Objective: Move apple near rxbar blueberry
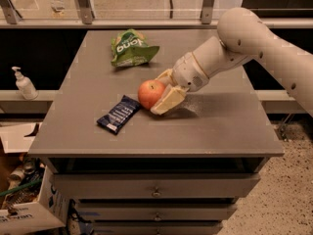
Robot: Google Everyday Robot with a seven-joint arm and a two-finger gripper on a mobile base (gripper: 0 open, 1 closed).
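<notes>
Soap bottle [22,82]: far left of the rxbar blueberry [119,113], off the table [220,131], out of play.
Rxbar blueberry: flat and slantwise on the tabletop. That's the target, and it should not be nudged.
Chip bag [131,47]: behind the rxbar blueberry, well apart, no obstacle.
Apple [150,93]: just right of the rxbar blueberry's far end, nearly touching it. Whether it sits on the table or hangs a shade above, I cannot tell.
Gripper [159,95]: right of the rxbar blueberry, jaws clasping the apple, 1 finger behind it and 1 in front.
Arm [234,43]: reaches in from the rxbar blueberry's far right.
Step in hand: the set-down, by my read, since the apple looks close enough.
Doing it well: settle the apple fully on the table and part the 2 fingers evenly so it doesn't roll. Then retreat rightward, away from the rxbar blueberry.
</notes>
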